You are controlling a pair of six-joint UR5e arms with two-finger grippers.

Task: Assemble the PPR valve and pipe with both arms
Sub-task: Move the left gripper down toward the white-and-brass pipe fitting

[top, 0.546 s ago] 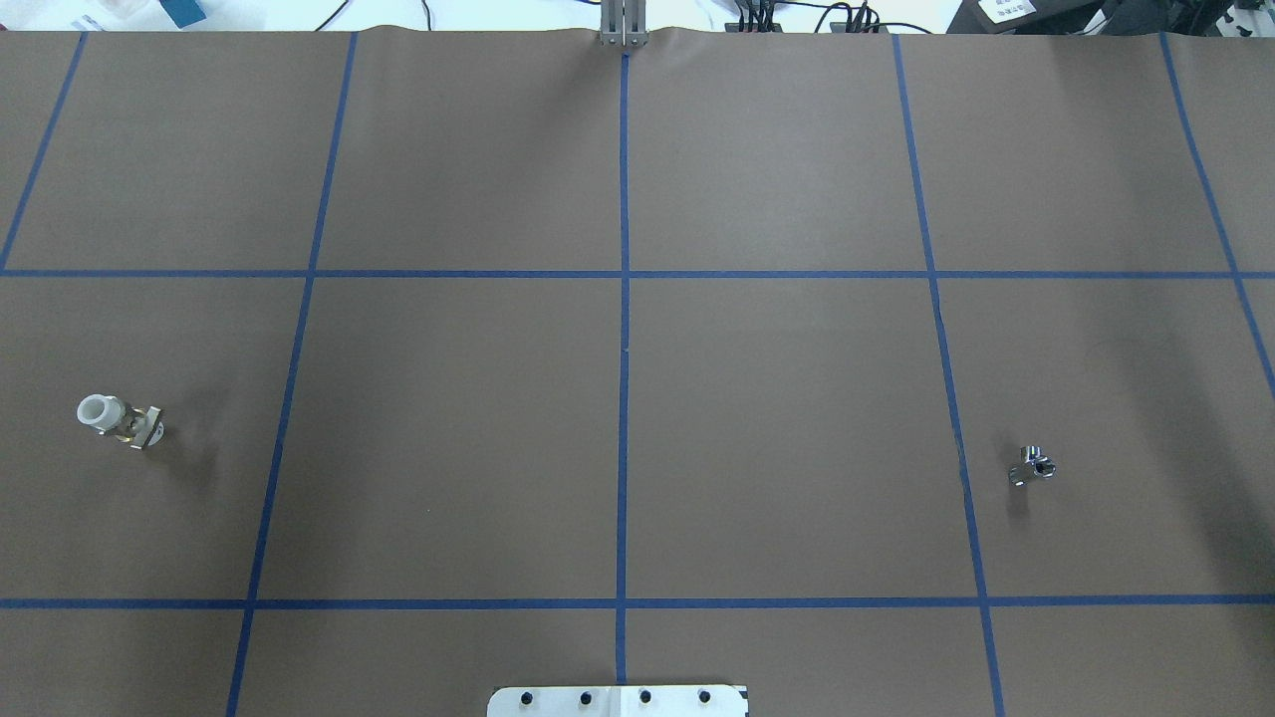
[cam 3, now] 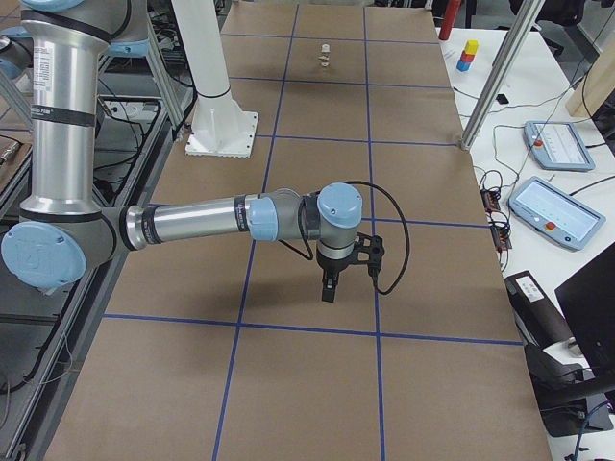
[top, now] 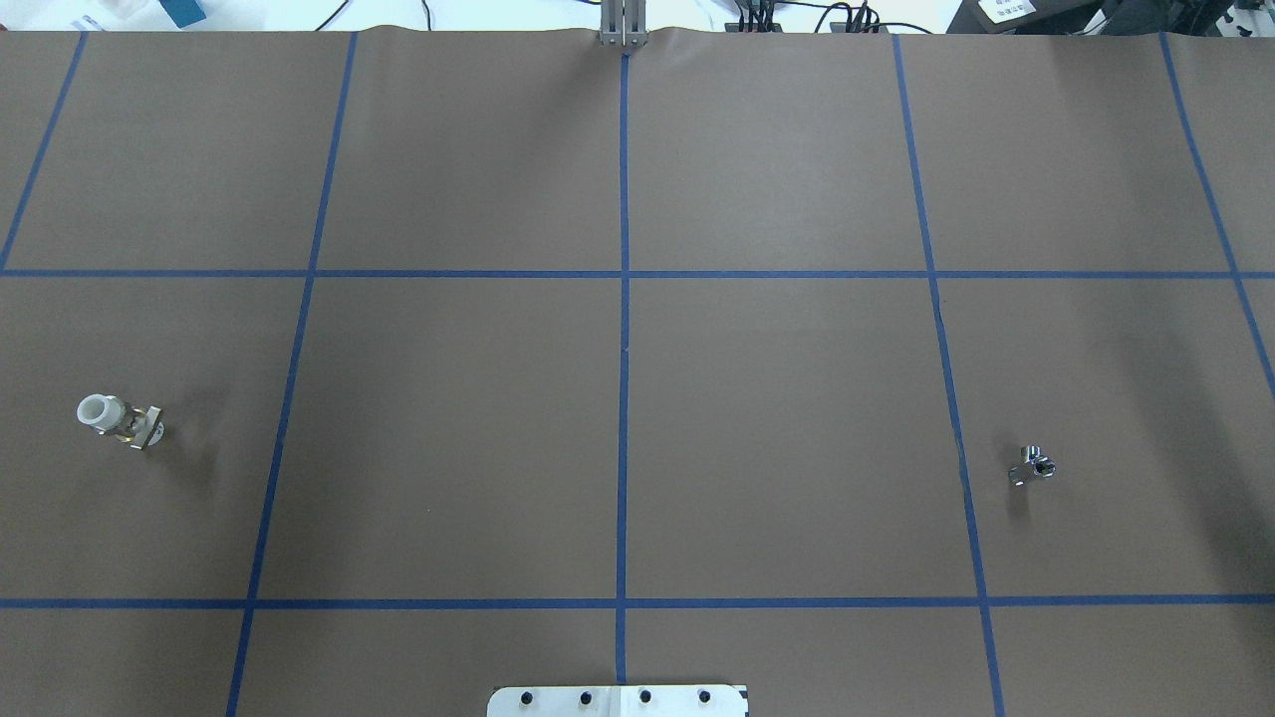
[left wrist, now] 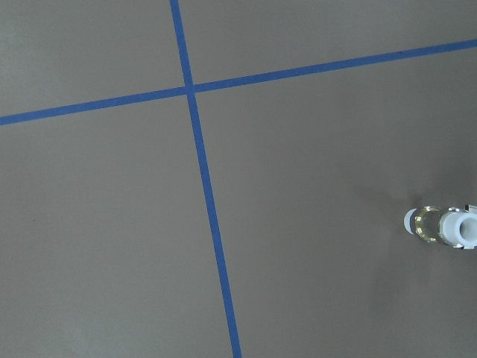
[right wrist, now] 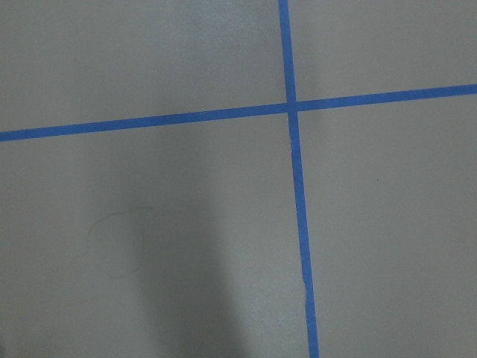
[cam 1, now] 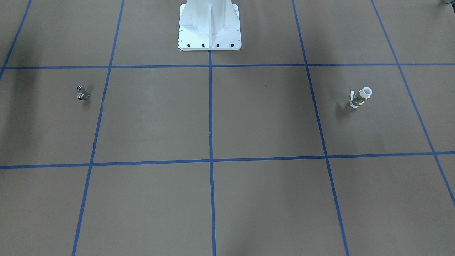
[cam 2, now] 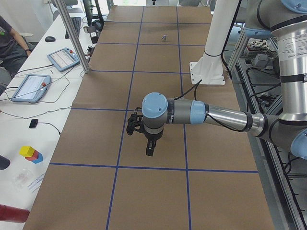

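The PPR valve (top: 120,420), brass in the middle with white collars, lies on the brown mat at the left of the overhead view and at the right of the front view (cam 1: 360,97). It also shows at the right edge of the left wrist view (left wrist: 447,226). The pipe (top: 1031,466), a small shiny silver fitting, lies far off at the mat's right (cam 1: 82,92). Both arms appear only in the side views. There the left gripper (cam 2: 150,152) and the right gripper (cam 3: 328,291) hang above the mat, and I cannot tell whether they are open or shut.
The white pedestal base (cam 1: 209,26) stands at the robot's side of the table. Blue tape lines grid the mat. Beside the table are aluminium posts (cam 2: 72,36), tablets (cam 2: 63,58) and coloured blocks (cam 3: 469,53). A seated person (cam 2: 7,38) is at the far left.
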